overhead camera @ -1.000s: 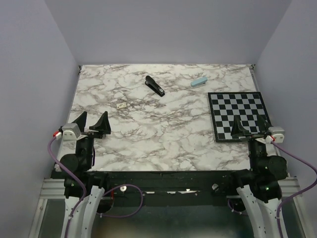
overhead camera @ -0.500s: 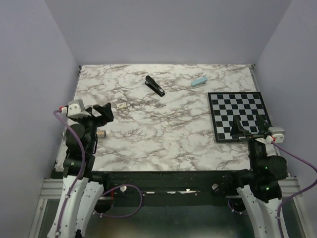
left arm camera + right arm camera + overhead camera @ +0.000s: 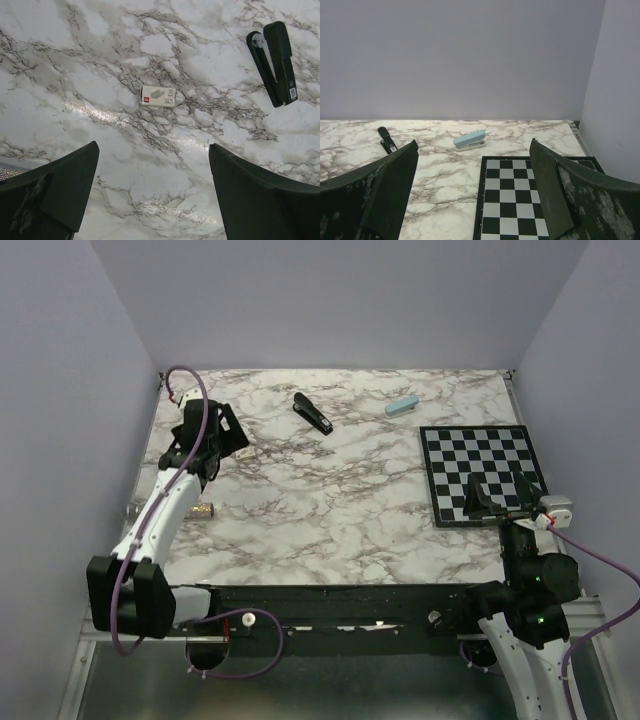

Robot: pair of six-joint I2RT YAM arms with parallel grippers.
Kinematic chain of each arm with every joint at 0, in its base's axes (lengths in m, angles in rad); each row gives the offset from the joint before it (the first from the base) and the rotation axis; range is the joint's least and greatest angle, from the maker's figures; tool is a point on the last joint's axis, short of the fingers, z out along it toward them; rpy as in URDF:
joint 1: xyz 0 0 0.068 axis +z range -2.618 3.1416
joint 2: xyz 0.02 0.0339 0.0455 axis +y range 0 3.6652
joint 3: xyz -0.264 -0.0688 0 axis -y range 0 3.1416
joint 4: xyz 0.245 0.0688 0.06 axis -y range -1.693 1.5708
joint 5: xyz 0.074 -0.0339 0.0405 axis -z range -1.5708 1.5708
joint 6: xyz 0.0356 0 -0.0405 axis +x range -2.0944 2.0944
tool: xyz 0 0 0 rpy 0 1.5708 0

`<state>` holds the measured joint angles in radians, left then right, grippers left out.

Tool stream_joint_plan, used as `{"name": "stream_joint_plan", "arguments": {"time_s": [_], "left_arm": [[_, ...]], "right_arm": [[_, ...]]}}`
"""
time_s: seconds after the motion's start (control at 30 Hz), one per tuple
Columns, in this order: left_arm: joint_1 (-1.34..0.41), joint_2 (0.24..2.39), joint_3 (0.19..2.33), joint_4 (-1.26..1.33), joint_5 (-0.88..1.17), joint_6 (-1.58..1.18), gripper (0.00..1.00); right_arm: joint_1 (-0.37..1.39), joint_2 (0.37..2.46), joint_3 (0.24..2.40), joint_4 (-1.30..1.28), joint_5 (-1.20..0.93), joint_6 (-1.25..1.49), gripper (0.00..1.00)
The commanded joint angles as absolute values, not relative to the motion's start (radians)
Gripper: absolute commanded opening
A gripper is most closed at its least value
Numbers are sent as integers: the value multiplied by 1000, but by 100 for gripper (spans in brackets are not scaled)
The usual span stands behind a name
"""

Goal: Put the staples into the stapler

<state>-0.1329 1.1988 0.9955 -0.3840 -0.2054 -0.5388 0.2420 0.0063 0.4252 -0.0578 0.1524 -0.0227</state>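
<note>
Staples: one small white packet [image 3: 158, 96] with a red mark, lying flat on the bench [image 3: 330, 500] in its left half, toward the far-left corner.
Stapler: one, black [image 3: 274, 62], near the far edge, left of the middle, well apart from the staples; in the left wrist view it looks slightly parted at one end, though I cannot be sure.
Left tool: one [image 3: 152, 150], fingers spread wide, holding nothing, poised above the staples and touching nothing.
Right tool: one [image 3: 498, 495], also spread wide and empty, over the near edge of the chessboard.
Chessboard: one [image 3: 483, 475], along the right edge.
Blue stapler: one [image 3: 401, 406], by the far edge, right of the black one.
Brass-coloured cylinder: one [image 3: 203, 509], near the left edge.
</note>
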Motion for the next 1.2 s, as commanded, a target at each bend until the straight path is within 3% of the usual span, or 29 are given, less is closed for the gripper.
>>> {"name": "stream_joint_plan", "arguments": {"time_s": [0.0, 0.17, 0.47, 1.0, 1.17], "left_arm": [[-138, 1388, 1116, -445, -259, -546, 99], [-138, 1636, 1281, -485, -256, -560, 99], [-135, 1888, 1396, -477, -256, -523, 99], [-135, 2065, 1488, -523, -250, -477, 99], [-137, 2074, 1479, -535, -236, -480, 92]], "right_arm": [[253, -232, 416, -75, 176, -18, 100], [255, -242, 413, -78, 169, -23, 100], [259, -244, 411, -75, 150, -26, 100], [261, -224, 407, -69, 143, -38, 100], [261, -224, 407, -69, 149, -41, 100]]}}
